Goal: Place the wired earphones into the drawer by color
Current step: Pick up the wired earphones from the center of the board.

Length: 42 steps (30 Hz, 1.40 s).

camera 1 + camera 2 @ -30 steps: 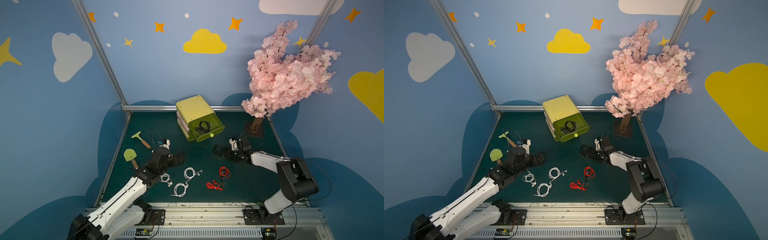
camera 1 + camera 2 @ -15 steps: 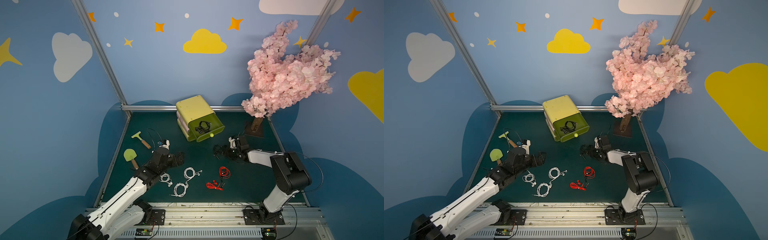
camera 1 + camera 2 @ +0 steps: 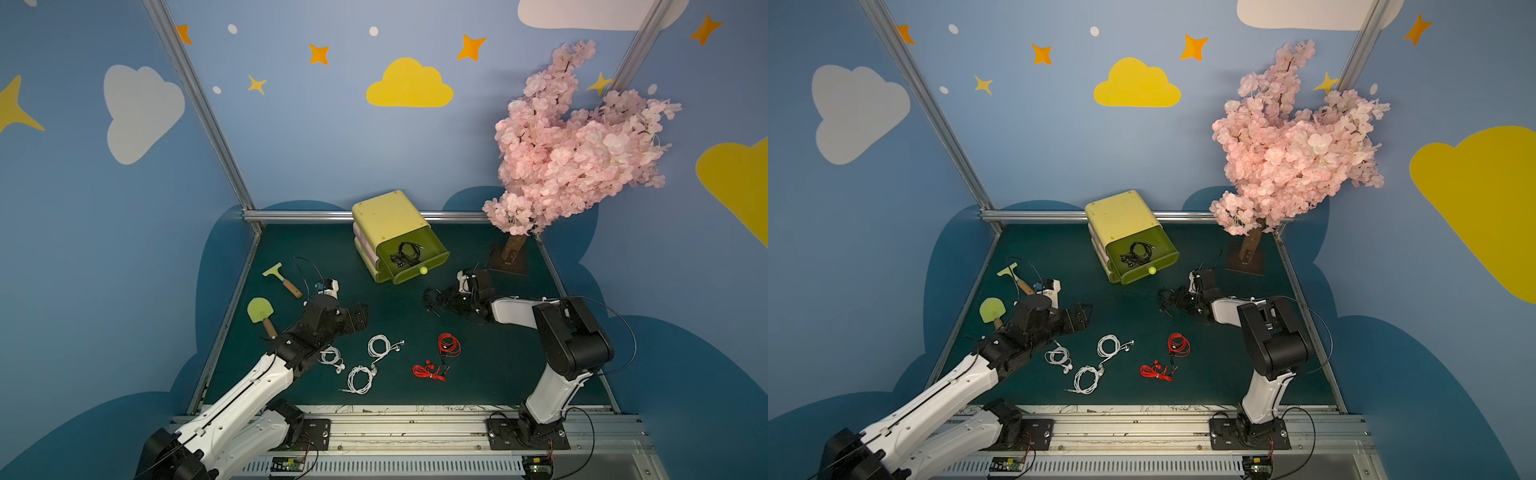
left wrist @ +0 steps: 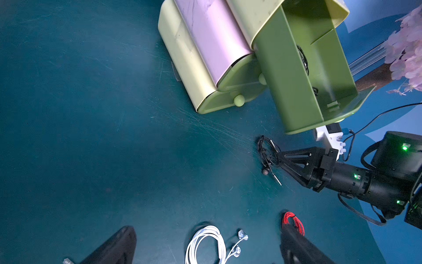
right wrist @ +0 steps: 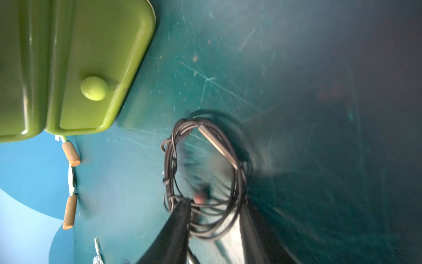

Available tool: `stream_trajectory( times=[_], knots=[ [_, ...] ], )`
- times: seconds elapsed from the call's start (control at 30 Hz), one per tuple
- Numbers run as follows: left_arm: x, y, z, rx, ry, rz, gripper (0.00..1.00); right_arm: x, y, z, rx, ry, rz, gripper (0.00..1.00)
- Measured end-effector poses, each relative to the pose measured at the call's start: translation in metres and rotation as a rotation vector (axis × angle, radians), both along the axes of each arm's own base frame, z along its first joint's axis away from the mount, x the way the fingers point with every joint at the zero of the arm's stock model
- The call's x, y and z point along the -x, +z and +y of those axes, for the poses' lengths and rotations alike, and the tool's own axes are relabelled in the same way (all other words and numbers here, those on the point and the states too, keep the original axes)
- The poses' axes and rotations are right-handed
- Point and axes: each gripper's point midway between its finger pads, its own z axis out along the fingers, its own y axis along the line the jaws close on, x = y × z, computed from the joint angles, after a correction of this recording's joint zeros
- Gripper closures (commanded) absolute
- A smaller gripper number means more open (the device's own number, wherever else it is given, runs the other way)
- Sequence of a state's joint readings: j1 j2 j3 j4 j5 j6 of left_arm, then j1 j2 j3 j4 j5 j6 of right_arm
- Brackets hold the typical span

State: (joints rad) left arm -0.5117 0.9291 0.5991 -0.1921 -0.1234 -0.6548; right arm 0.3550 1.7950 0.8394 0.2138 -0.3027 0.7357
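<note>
Right tool [image 5: 214, 202] low on the worktop [image 5: 296, 91] beside the green drawer [image 5: 96, 57], jaws apart astride black earphones [image 5: 237, 173]; left tool [image 3: 360, 311] gapes wide.

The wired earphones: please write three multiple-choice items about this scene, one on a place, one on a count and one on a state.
1. In which drawer of the cabinet do black earphones already lie?
A. the top one
B. the middle one
C. the bottom one

2. How many white earphone bundles lie on the table?
A. two
B. three
C. five

3. How is the left gripper?
A. shut on a red bundle
B. shut on a white bundle
C. open, holding nothing

Answers:
1 A: in both top views the black cable shows inside the pulled-out top drawer.
2 B: three separate white coils show in both top views.
3 C: in the left wrist view its fingers stand wide apart and grip nothing.
</note>
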Motion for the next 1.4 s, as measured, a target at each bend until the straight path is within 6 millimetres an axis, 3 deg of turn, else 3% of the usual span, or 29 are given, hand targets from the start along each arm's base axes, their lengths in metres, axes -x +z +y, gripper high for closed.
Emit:
stream_trajectory(
  times=[0.4,0.67,1.0,1.4],
  knots=[
    [0.0,0.0,0.001,0.0,0.002,0.001,0.0,-0.011,-0.001,0.005,-0.024,-0.011,-0.005,0.93],
    [0.0,0.0,0.0,0.0,0.002,0.001,0.0,-0.012,0.006,0.006,-0.038,-0.002,-0.023,0.98],
    [0.0,0.003,0.002,0.005,0.008,-0.01,0.0,-0.002,0.072,0.0,-0.03,0.021,-0.183,1.0],
    [0.0,0.003,0.002,0.004,0.008,-0.011,0.0,0.043,0.131,-0.026,0.092,0.042,-0.321,1.0]
  ],
)
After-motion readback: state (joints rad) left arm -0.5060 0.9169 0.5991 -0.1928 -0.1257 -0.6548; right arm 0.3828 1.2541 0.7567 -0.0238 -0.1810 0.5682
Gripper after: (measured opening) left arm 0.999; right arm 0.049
